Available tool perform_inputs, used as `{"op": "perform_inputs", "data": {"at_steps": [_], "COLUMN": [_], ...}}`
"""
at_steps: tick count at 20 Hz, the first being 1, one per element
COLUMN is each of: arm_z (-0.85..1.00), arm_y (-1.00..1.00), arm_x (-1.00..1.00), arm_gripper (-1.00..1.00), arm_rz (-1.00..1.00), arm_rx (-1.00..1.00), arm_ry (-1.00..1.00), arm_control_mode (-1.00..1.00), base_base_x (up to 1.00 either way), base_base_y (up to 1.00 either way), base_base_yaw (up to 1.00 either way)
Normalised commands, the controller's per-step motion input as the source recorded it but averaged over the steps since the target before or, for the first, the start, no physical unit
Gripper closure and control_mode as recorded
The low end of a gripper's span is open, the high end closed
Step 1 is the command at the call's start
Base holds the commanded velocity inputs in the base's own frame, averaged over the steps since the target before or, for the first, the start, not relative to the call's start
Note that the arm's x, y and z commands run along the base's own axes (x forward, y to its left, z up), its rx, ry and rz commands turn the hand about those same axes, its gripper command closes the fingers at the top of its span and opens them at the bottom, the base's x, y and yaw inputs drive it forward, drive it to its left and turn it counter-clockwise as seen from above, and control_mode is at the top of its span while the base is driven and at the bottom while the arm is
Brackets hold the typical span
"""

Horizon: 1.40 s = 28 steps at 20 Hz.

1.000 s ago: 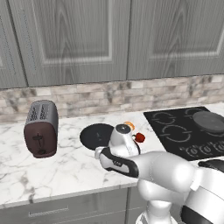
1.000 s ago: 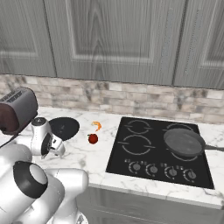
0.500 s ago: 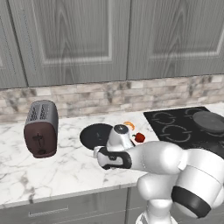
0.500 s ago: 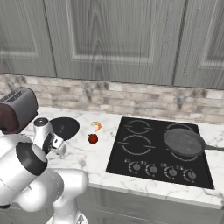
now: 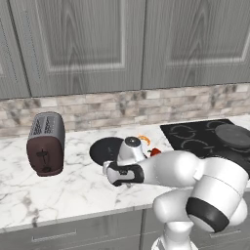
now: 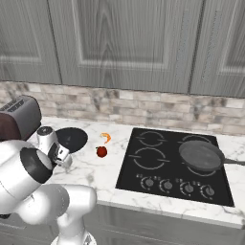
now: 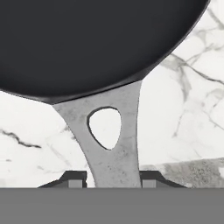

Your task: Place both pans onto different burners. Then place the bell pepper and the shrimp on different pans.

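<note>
Two pans are in play. The arm folds low over the marble counter [image 5: 68, 190], its wrist bent down so the gripper [image 7: 113, 180] straddles the grey handle [image 7: 111, 144] of the black pan [image 5: 105, 150]; the dark fingertips [image 7: 74, 178] sit close on either side, narrowed around the handle, though firm contact is hard to confirm. That pan lies empty on the counter between the toaster [image 5: 45, 144] and the cooktop [image 6: 177, 167]. The dark grey pan [image 6: 201, 155], also empty, rests on the cooktop's right burners. The bell pepper [image 6: 101, 151] and the shrimp [image 6: 106, 138] lie near each other on the counter beside the cooktop. Since a second ago the elbow has risen higher, bringing the hand onto the handle.
</note>
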Motion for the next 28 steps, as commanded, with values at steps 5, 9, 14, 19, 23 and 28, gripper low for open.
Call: {"op": "perform_inputs", "data": {"at_steps": [5,9,14,19,23,28], "arm_z": [0.0,0.17,0.37,0.68,0.93,0.74], "arm_y": [0.0,0.0,0.0,-0.09,-0.23,-0.38], "arm_x": [0.0,-0.02,-0.17,-0.01,0.0,0.0], "arm_gripper": [1.0,1.0,1.0,1.0,1.0,1.0], "arm_rz": [0.0,0.0,0.02,0.0,-0.01,-0.04], "arm_rx": [0.0,0.0,0.0,0.0,0.0,0.0], "arm_ry": [-0.13,-0.21,-0.17,-0.01,0.05,0.12], "arm_control_mode": [-1.0,-1.0,-1.0,-1.0,-1.0,-1.0], "base_base_x": [0.0,0.0,0.0,0.0,0.0,0.0], "base_base_y": [0.0,0.0,0.0,0.0,0.0,0.0], "base_base_yaw": [0.0,0.0,0.0,0.0,0.0,0.0]}}
